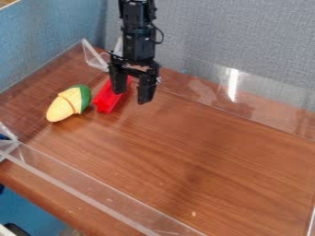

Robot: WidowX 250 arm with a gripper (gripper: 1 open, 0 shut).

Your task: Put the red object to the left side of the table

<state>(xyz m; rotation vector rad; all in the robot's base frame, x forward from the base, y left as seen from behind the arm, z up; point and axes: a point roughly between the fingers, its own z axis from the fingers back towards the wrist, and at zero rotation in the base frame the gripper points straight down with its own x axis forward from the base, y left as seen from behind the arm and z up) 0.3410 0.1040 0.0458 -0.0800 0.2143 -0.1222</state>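
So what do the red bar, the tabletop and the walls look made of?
Red bar: probably plastic, plain uniform bright red, no grain.
Tabletop: wood or wood-look laminate, glossy; grain lines and reflections show.
Walls: clear acrylic or similar, see-through with bright edges.

No text, label, brand, number or sign can be read anywhere in the view.
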